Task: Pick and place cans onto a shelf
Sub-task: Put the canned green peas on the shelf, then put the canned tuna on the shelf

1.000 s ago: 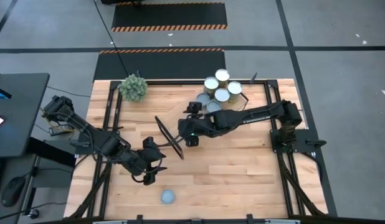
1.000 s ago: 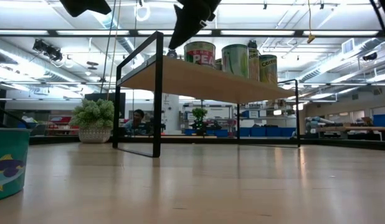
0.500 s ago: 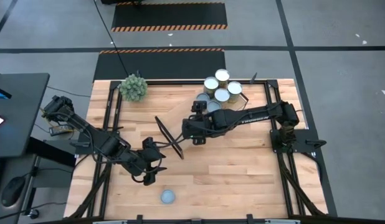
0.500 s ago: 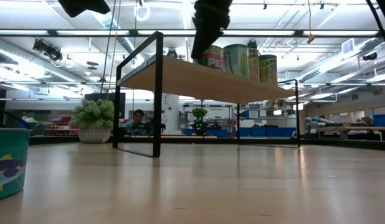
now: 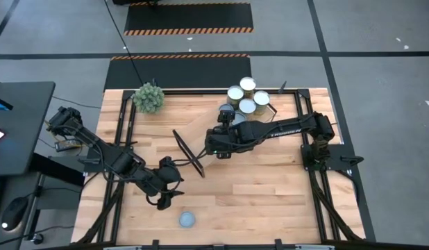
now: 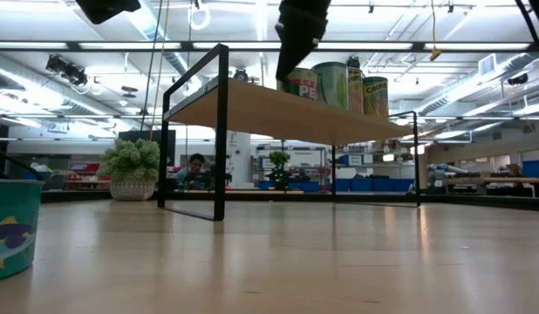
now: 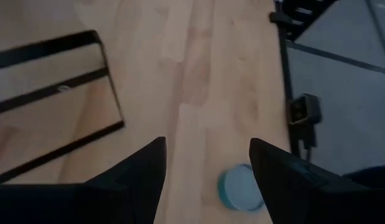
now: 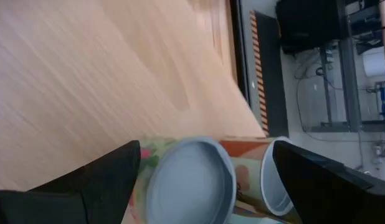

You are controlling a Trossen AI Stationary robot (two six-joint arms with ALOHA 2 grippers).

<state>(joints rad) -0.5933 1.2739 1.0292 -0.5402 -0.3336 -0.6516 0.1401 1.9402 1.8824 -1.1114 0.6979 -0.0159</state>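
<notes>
The shelf (image 6: 278, 113) is a light-wood plank on black end frames (image 5: 189, 153). Several cans (image 5: 248, 96) stand upright on its right part and also show in the low view (image 6: 339, 83). My right gripper (image 5: 227, 119) hangs open over the shelf. Its fingers point down on either side of one can's round top (image 8: 189, 180) with a gap on each side. A blue-grey can (image 5: 187, 219) stands on the table near the front edge. My left gripper (image 5: 164, 198) is open and empty above the table just beyond it. The left wrist view shows that can (image 7: 241, 190) ahead.
A green plant ball (image 5: 148, 97) sits at the table's far left corner. Black frame rails (image 5: 124, 132) run along both table sides. The teal can (image 6: 8, 227) fills the low view's left edge. Bare tabletop (image 5: 270, 187) lies in front of the shelf.
My right gripper has gone toward the table's right edge above the shelf and now stands in front of the leftmost can in the low view.
</notes>
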